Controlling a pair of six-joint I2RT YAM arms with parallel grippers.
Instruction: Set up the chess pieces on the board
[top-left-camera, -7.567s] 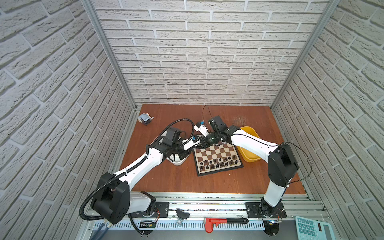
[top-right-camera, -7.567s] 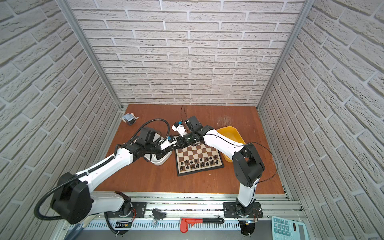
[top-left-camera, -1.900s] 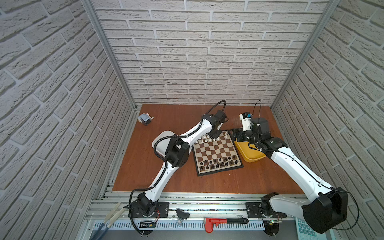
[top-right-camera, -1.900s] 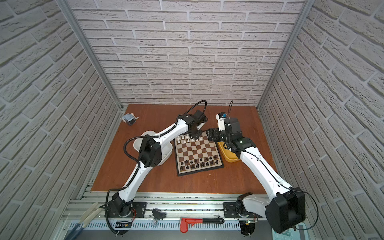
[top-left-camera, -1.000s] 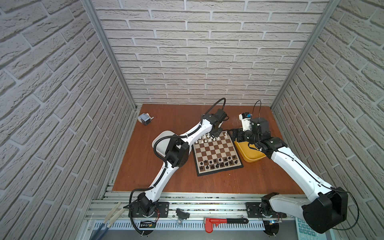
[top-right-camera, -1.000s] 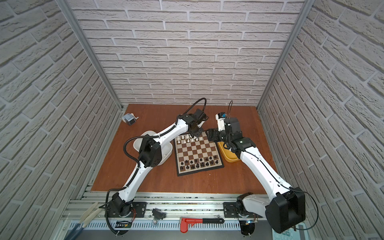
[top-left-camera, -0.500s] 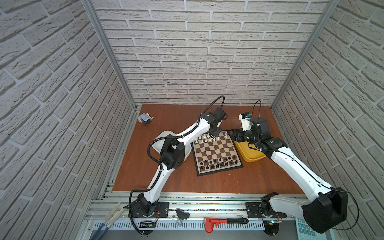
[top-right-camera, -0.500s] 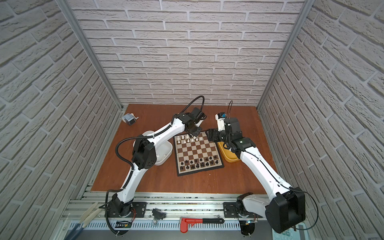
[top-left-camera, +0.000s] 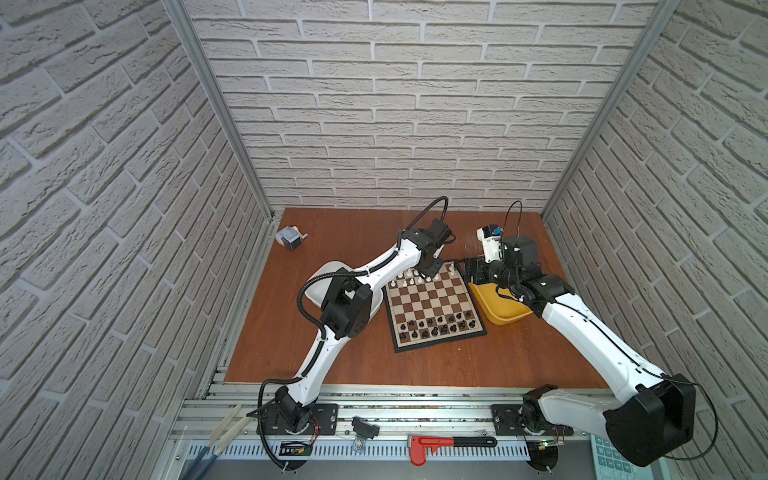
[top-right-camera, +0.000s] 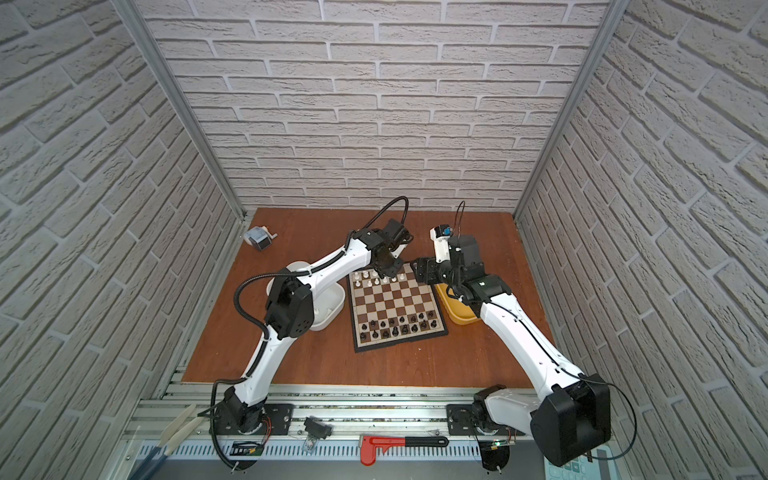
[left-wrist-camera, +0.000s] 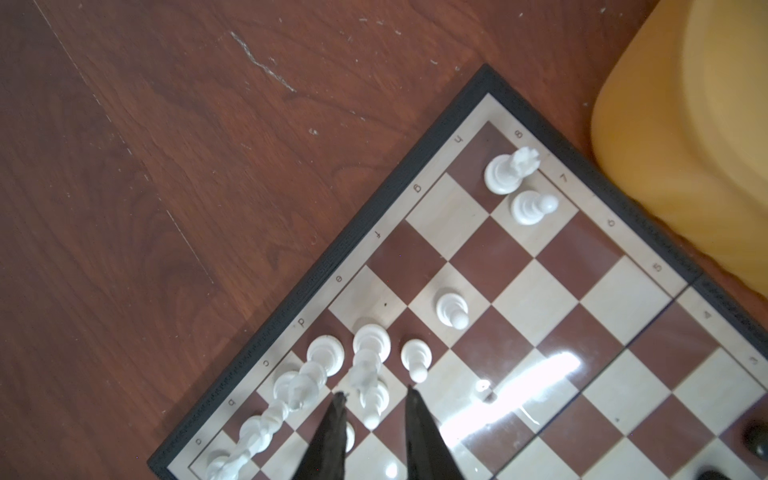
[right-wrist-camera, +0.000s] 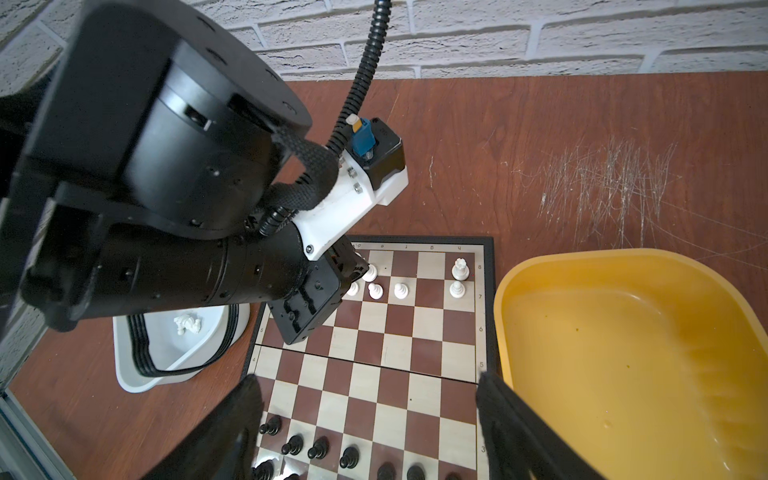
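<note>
Black chessmen (top-left-camera: 436, 326) looked about complete on near ranks of chessboard (top-left-camera: 434, 299). White chessmen (left-wrist-camera: 505, 174) incomplete on far ranks; white knight (right-wrist-camera: 189, 324) lay in white tub (right-wrist-camera: 133, 378). Left gripper (left-wrist-camera: 374, 392) narrowly open over white pawn (left-wrist-camera: 374, 405); right gripper (right-wrist-camera: 365, 382) wide, empty.

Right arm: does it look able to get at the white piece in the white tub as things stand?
Probably not. The white piece lies in the white tub across the board from the right gripper, and the left arm stretches over that tub, in the way.
</note>
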